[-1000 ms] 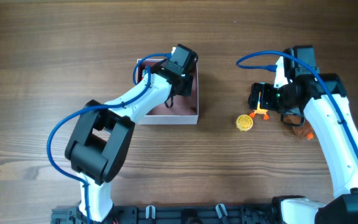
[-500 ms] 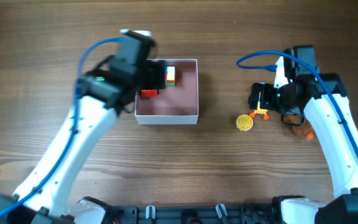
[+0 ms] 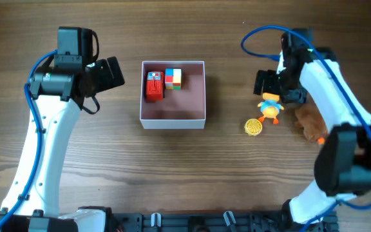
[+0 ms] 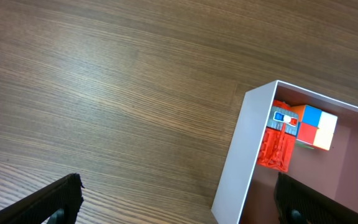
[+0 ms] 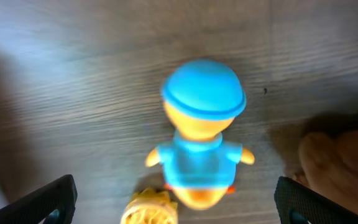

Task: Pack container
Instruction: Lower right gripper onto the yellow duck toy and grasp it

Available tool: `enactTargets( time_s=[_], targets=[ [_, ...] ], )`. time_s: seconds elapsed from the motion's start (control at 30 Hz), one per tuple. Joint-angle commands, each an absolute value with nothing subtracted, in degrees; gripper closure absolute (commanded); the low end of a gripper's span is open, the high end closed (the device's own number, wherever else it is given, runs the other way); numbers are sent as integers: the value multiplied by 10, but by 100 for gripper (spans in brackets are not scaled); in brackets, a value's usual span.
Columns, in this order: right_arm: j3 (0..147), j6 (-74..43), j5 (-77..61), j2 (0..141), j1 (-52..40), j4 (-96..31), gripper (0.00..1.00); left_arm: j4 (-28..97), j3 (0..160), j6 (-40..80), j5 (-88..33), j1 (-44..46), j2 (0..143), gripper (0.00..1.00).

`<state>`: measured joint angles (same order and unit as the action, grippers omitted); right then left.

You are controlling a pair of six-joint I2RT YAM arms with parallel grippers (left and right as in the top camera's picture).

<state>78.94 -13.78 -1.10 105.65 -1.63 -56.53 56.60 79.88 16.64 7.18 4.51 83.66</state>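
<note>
Left end effector [image 3: 113,72] hangs over bare counter [image 3: 76,174] to the left of the container [image 3: 172,123], apart from it. On my left wrist feed the two fingers sit at the far bottom corners of the view, spread wide, nothing between them but wood and the container's near wall.

Container sits centre-left on the counter, white walls, dusty-pink floor. Two items inside, both against the far wall: a red toy [image 3: 154,86] in the far left corner and a multicoloured cube [image 3: 173,78] just beside it, touching or nearly so. Rest of the floor is bare.

Right end effector [image 3: 266,83] is well right of the container, above a small duck figure [image 3: 270,106] with a blue cap and blue shirt. Right wrist feed is blurred; fingers show at the bottom corners, wide apart, gripping nothing. Duck lies on the counter between them. A yellow round piece [image 3: 254,127] lies near the duck, a brown plush [image 3: 309,122] on its other side.
</note>
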Motion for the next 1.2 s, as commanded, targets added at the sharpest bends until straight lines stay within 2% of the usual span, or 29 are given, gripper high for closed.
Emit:
enactTargets(
  time_s=[0.0, 0.33, 0.53, 0.7, 0.9, 1.07, 1.17],
  targets=[
    [793, -138, -20, 1093, -5, -556, 0, 564, 797, 169, 63, 41, 842, 0],
    [792, -113, -20, 1142, -5, -531, 0, 564, 797, 169, 63, 41, 842, 0],
    [791, -109, -20, 1161, -5, -536, 4, 564, 797, 169, 62, 41, 842, 0],
    [791, -109, -25, 1161, -5, -540, 33, 564, 797, 169, 63, 41, 842, 0],
    [791, -109, -29, 1161, -5, -544, 39, 564, 797, 169, 63, 41, 842, 0],
    [791, -107, -29, 1161, -5, -547, 59, 564, 797, 169, 63, 41, 842, 0],
    [791, -106, -29, 1161, -5, -549, 65, 564, 797, 169, 63, 41, 842, 0]
  ],
)
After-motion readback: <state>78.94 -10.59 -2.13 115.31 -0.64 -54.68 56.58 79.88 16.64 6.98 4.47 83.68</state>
